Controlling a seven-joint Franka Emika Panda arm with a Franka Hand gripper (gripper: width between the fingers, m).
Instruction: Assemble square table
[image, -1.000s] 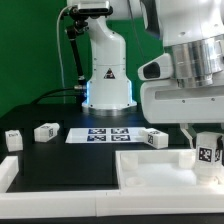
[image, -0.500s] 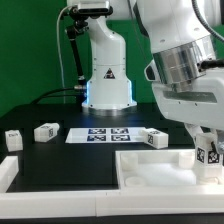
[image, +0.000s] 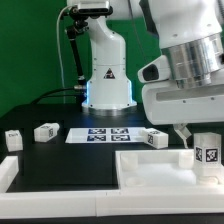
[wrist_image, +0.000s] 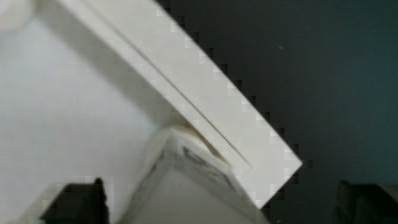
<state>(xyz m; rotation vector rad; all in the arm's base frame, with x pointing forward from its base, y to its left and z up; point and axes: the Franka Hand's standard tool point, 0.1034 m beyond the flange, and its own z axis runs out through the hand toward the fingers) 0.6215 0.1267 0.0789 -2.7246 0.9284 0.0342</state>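
one b/w-tagged leg (image: 207, 150) upright on sq table panel (image: 150, 170) | claw (wrist_image: 217, 203) open astride it

A white leg (wrist_image: 187, 185) is seen at six o'clock between the dark fingertips (wrist_image: 71, 200) of the gripper (wrist_image: 217, 205), its end set against the raised edge of the square table (wrist_image: 71, 100), which is laid from eleven to five o'clock.
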